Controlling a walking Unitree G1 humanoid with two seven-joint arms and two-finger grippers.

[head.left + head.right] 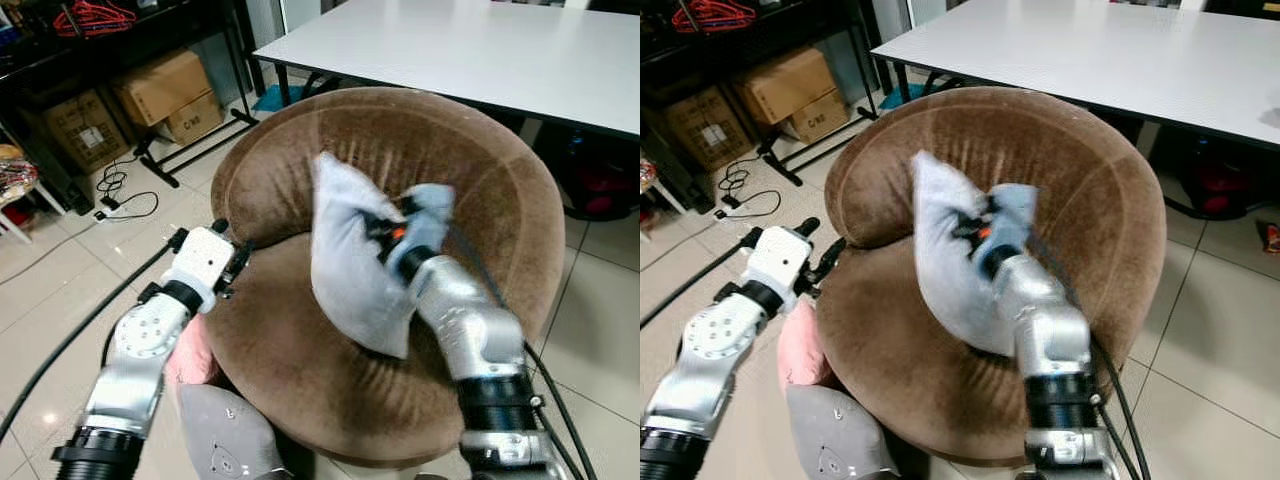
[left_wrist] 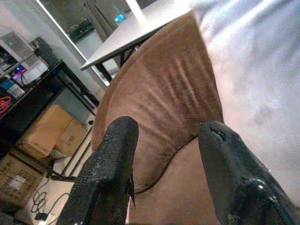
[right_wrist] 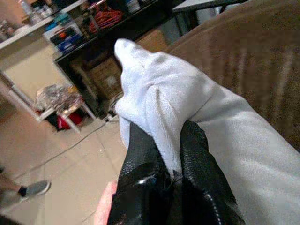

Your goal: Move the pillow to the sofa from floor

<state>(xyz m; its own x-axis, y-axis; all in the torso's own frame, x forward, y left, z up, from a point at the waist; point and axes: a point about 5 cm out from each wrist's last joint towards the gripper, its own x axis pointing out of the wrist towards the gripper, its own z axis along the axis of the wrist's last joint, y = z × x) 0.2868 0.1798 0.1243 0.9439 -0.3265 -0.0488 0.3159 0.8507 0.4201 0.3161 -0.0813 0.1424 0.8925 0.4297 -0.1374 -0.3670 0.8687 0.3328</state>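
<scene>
While clamped between the closed fingers of the right gripper (image 1: 392, 236), one pale grey pillow (image 1: 345, 265) is held over the seat of the round brown sofa (image 1: 300, 350), its lower end apparently resting on the cushion and its upper corner leaning towards the backrest. The pillow's long axis is judged to run steeply, from seat up to backrest, with the pinch taken on a fold near its upper right edge. One left gripper (image 1: 232, 258) is recorded beside the sofa's left rim, fingers spread and empty, well apart from the pillow; the right arm is plainly the nearer. Counted nearby: one pink cushion (image 1: 192, 358) on the floor, one white table (image 1: 480, 50), three cardboard boxes (image 1: 165, 85).
</scene>
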